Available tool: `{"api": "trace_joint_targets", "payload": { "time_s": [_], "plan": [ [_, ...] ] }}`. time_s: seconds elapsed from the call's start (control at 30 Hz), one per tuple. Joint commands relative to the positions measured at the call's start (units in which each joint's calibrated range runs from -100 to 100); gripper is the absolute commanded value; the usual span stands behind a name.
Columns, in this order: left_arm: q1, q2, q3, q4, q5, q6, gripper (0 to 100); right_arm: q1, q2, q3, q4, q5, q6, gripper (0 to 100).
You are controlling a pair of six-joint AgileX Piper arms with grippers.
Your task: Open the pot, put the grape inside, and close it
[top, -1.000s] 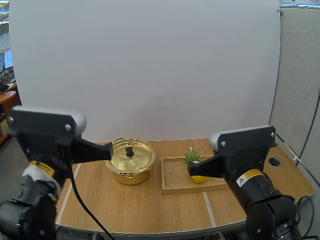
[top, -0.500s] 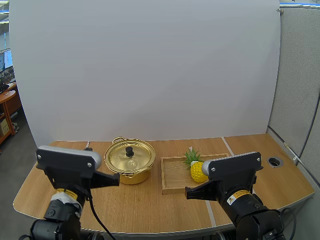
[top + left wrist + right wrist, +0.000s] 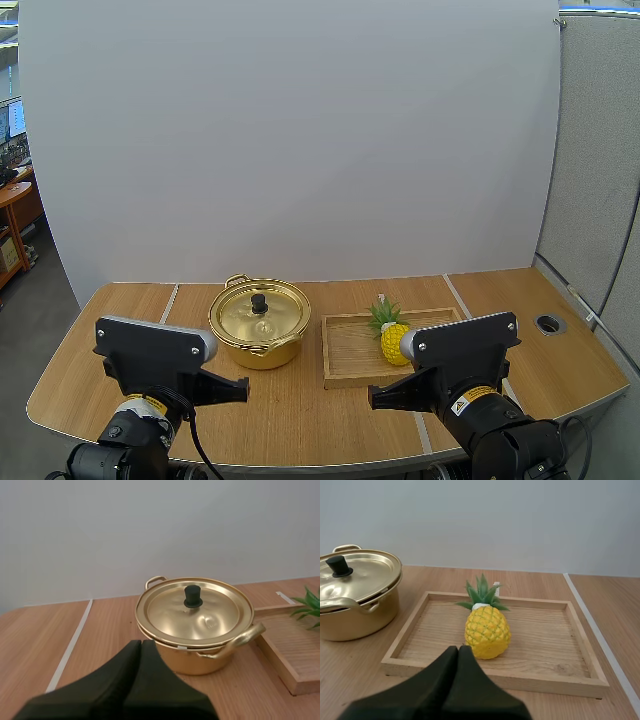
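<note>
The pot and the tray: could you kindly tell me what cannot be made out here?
Pot interior: the lid covers it in every view.
Pineapple right side, high view: behind the right arm.
Tray near rim, right wrist view: partly behind the right gripper.

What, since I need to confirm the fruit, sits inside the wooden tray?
A yellow pineapple with green leaves, alone on the floor of the wooden tray. The patch of floor under it is covered, so anything beneath it cannot be seen.

High rear view, low wrists, shared pot (image 3: 256, 354)
</note>
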State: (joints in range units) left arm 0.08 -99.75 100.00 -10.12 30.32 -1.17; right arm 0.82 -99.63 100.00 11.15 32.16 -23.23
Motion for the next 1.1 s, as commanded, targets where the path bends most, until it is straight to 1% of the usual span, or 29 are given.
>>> {"api": "trace_joint_targets", "payload": {
  "time_s": [0.0, 0.13, 1.07],
  "plan": [
    [-0.08, -0.3, 0.0, 0.2, 0.4, -1.9, 0, -0.5, -0.4, 0.0, -0.4, -0.2, -0.4, 0],
    [-0.05, -0.3, 0.0, 0.2, 0.4, -3.5, 0, -0.7, -0.4, 0.0, -0.4, -0.2, -0.3, 0],
    [-0.05, -0.3, 0.0, 0.2, -1.7, -3.5, 0, -0.7, -0.4, 0.0, -0.3, -0.4, -0.3, 0]
  ]
}}
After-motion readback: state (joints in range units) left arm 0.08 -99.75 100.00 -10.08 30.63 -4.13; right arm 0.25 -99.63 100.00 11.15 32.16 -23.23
